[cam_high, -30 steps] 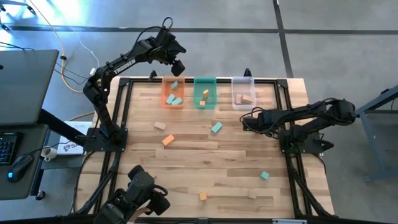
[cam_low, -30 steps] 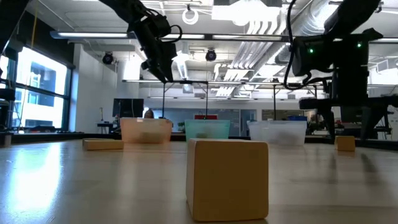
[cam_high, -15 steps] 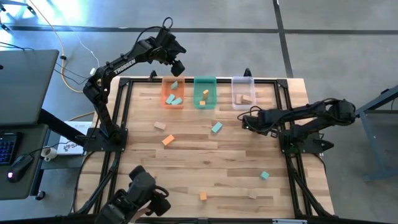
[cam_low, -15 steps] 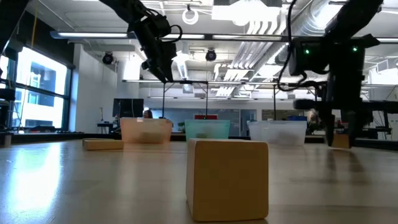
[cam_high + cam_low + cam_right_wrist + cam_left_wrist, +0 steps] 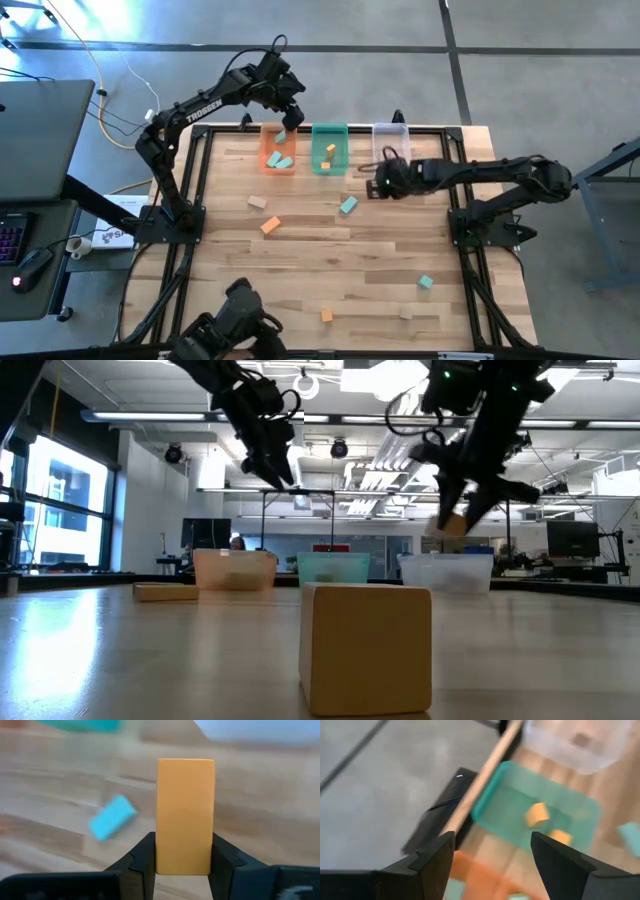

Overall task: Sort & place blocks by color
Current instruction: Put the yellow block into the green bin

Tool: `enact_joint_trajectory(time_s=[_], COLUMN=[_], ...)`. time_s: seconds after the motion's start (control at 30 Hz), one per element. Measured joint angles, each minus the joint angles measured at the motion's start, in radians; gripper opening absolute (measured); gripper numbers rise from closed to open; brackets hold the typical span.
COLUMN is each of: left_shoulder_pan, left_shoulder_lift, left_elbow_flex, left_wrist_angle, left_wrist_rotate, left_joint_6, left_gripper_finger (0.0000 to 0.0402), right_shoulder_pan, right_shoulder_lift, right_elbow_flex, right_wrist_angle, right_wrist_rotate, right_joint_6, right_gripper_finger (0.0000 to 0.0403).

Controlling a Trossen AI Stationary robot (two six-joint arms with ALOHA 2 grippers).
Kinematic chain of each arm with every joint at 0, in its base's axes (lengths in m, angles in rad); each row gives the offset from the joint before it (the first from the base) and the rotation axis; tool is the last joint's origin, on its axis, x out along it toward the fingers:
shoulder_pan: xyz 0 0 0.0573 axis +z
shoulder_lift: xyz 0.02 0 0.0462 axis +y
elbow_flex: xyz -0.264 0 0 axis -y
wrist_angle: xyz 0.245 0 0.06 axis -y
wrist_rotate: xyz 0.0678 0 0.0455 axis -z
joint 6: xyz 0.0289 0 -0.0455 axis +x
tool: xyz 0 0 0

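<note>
My right gripper hangs above the table just in front of the clear tray, shut on an orange block. The low view shows that block in the air above the trays. My left gripper hovers open and holds nothing over the far edge of the orange tray, next to the green tray. Loose blocks lie flat on the table: tan, orange, teal. My right gripper pinches the orange block's two long sides between its two fingers, near one end. The block's length runs along the fingers and its other end sticks out past the fingertips. The gripper slants downward, and the block is lifted clear of the table.
Teal blocks lie in the orange tray and orange blocks in the green tray. More blocks lie near the front: teal, orange, tan. An orange cube stands close to the low camera.
My right gripper has come down around an orange block on the table, shut on it and lifted it clear. It has carried the block up and a little toward the table's left. My left gripper has shifted slightly toward the orange tray.
</note>
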Motion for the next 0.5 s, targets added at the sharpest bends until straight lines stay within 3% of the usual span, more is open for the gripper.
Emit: enact_joint_trajectory(time_s=[0.13, 0.33, 0.5], left_shoulder_pan=[-0.022, -0.040, -0.058], left_shoulder_lift=[0.000, 0.000, 0.000], left_elbow_flex=[0.000, 0.000, 0.000], left_wrist_angle=[0.000, 0.012, 0.071], left_wrist_rotate=[0.117, 0.425, 0.570], left_joint_6=[-0.015, -0.013, -0.012], left_gripper_finger=[0.0250, 0.0250, 0.0250], right_shoulder_pan=[-0.060, -0.144, -0.187], right_shoulder_lift=[0.000, 0.000, 0.000], right_elbow_flex=[0.097, 0.230, 0.305], right_wrist_angle=[0.000, 0.000, 0.038], right_wrist_rotate=[-0.023, -0.118, -0.218], right_joint_6=[-0.190, -0.471, -0.664], right_gripper_finger=[0.0106, 0.0106, 0.0106])
